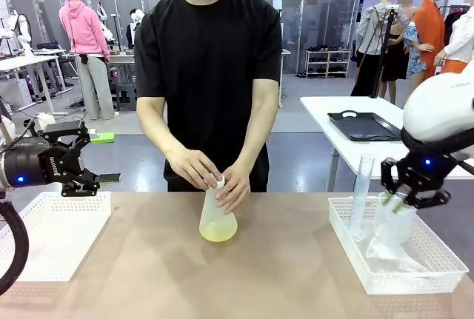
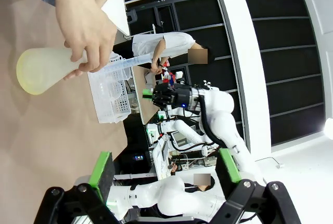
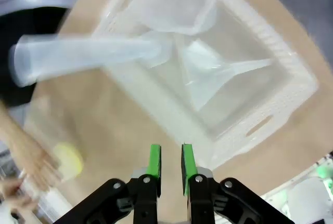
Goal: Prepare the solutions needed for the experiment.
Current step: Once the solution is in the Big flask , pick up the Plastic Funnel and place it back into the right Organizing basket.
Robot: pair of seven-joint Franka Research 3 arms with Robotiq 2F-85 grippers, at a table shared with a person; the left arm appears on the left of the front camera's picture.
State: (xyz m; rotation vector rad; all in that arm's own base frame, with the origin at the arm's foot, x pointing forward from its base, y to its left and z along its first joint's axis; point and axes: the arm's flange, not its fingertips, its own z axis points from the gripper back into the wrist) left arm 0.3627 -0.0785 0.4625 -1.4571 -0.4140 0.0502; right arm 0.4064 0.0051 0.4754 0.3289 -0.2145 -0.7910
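At table centre, the person's hands [image 1: 211, 178] grip the flask [image 1: 218, 219] holding the solutions [image 1: 218, 234] (a shallow yellow-green layer). Left tool [image 1: 95, 180], at nine o'clock, is spread and empty. Right tool [image 1: 400, 199], at three o'clock over the basket [image 1: 385, 278], is nearly pressed together on nothing; it is lifting away.

From the left wrist camera I see my left end effector [image 2: 165, 174] with its green-padded fingers [image 2: 102, 174] spread wide, nothing between them. On the tan worktop [image 2: 47, 146] a person's hands [image 2: 86, 29] grip the neck of a translucent conical flask [image 2: 41, 69], which holds a shallow pale yellow-green solution [image 2: 23, 76] at its base. Just beyond the flask sits a white perforated basket [image 2: 112, 96] with a clear graduated cylinder [image 2: 127, 64] sticking out of it. Farther off, the right end effector [image 2: 156, 95] hangs near the basket; its jaw state is unclear.
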